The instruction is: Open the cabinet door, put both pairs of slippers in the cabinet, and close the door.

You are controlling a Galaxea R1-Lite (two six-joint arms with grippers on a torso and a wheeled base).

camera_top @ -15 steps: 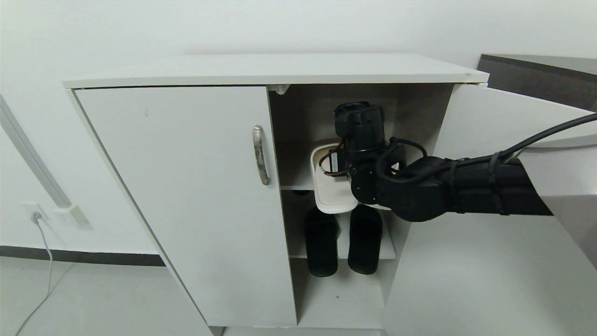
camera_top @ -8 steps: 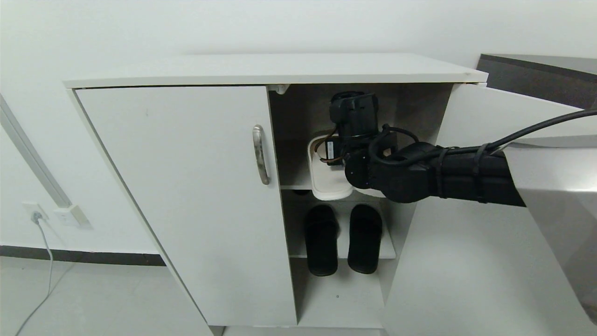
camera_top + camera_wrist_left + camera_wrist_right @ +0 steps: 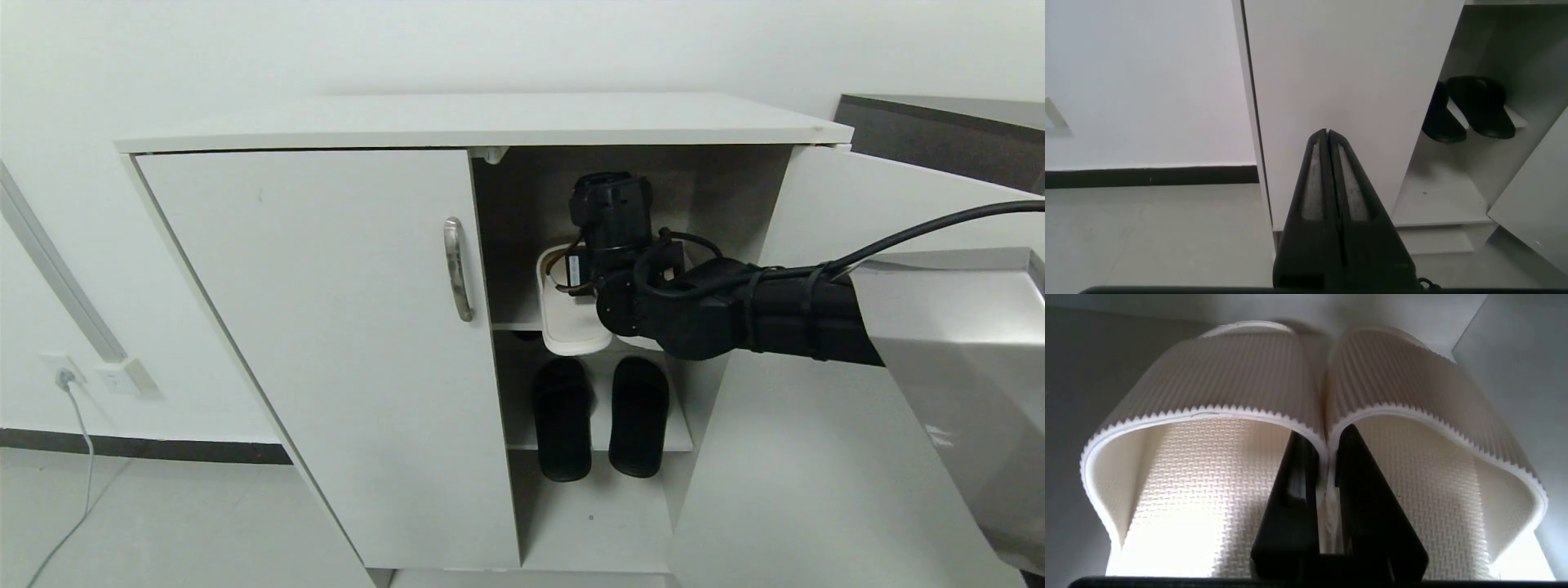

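Observation:
The white cabinet (image 3: 482, 118) has its right door (image 3: 816, 457) swung open and its left door (image 3: 326, 327) closed. A pair of black slippers (image 3: 563, 416) lies on the lower shelf, toes inward, also seen in the left wrist view (image 3: 1474, 106). My right arm (image 3: 735, 318) reaches onto the upper shelf. There my right gripper (image 3: 1323, 445) is shut on the touching inner sides of the white slippers (image 3: 1233, 441), whose heels (image 3: 571, 335) overhang the shelf edge. My left gripper (image 3: 1327, 135) is shut on nothing, low before the closed left door.
A metal handle (image 3: 457, 269) sits on the closed left door's right edge. A wall socket with a cable (image 3: 65, 380) is low on the left wall. A dark-edged counter (image 3: 939, 122) stands behind the cabinet at the right.
My right arm has pushed slightly deeper into the cabinet, carrying the white slippers farther onto the upper shelf. The black slippers have not moved.

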